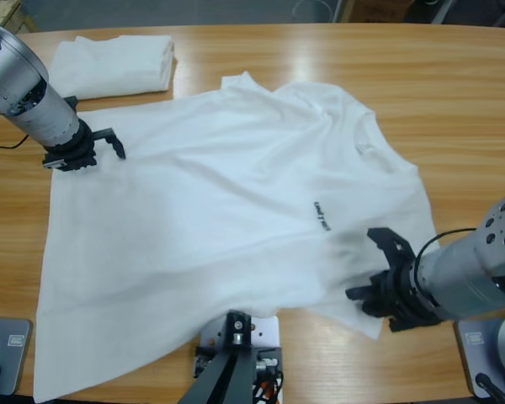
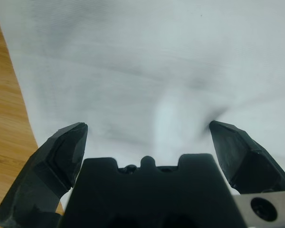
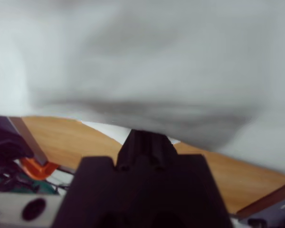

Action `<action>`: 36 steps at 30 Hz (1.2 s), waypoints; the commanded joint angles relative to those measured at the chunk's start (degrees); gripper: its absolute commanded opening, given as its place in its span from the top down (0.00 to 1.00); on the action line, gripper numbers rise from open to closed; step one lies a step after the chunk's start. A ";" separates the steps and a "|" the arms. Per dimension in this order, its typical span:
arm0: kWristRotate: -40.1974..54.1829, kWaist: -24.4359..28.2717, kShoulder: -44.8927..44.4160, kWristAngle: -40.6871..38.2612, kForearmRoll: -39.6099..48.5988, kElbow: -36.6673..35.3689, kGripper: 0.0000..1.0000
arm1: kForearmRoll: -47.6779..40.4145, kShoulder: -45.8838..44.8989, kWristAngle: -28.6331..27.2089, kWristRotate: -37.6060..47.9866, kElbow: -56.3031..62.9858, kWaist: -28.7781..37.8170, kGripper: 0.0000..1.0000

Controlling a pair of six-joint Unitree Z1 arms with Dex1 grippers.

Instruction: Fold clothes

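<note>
A white T-shirt [image 1: 227, 219] lies spread on the wooden table [image 1: 454, 93], neck to the right, with small black lettering [image 1: 320, 216] on the chest. My left gripper [image 1: 109, 145] rests at the shirt's far left corner. In the left wrist view it [image 2: 147, 137] is open, with the cloth [image 2: 161, 61] lying flat between and ahead of its fingers. My right gripper [image 1: 374, 268] sits at the near right sleeve. Its wrist view shows white cloth [image 3: 180, 61] close above the wood [image 3: 76, 137].
A second white T-shirt [image 1: 114, 63] lies folded at the table's far left corner. Bare wood runs along the far edge and right of the shirt's neck. The near edge is close behind the shirt's hem and sleeve.
</note>
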 commanded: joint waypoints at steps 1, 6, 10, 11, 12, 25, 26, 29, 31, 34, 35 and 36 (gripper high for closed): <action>-0.45 0.35 4.05 -0.62 -0.47 3.89 0.00 | 10.87 3.98 5.56 0.65 1.95 3.53 1.00; -0.54 0.35 3.94 -0.62 -0.47 4.36 0.00 | 12.57 3.31 8.37 3.25 1.91 8.83 1.00; -0.54 0.35 4.01 -0.60 -0.49 4.49 0.00 | 13.89 -3.53 10.15 6.80 1.16 10.08 1.00; -0.54 0.35 4.01 -0.62 -0.61 4.42 0.00 | 15.30 -5.37 9.39 6.87 -0.02 10.08 1.00; -0.54 0.35 3.99 -0.62 -0.67 4.42 0.00 | 17.37 -7.03 7.91 6.78 -1.92 10.06 1.00; -0.10 -1.97 -2.83 -1.03 -1.02 5.51 0.00 | 31.43 -0.80 -9.59 -28.80 -33.60 -15.44 1.00; -0.03 -2.32 -4.73 -0.97 -0.79 5.54 0.00 | 31.73 1.01 -9.36 -31.42 -35.99 -18.41 1.00; -0.26 -5.27 -11.77 -0.80 -0.03 5.49 0.00 | 33.98 8.32 -7.69 -38.17 -44.53 -23.09 1.00; -0.19 -9.72 -17.07 -0.76 -0.05 5.40 0.00 | 34.37 12.38 -6.15 -40.59 -48.43 -23.58 1.00; -1.93 -15.93 -23.39 -0.89 -0.03 5.96 0.00 | 35.47 19.13 -4.37 -42.98 -56.11 -24.05 1.00; -3.65 -18.63 -24.71 -0.94 -0.03 6.90 0.00 | 35.90 21.47 -3.67 -43.70 -58.64 -24.74 1.00; -5.76 -21.09 -25.31 -1.03 -0.03 8.46 0.00 | 36.41 23.68 -2.79 -44.42 -61.16 -25.79 1.00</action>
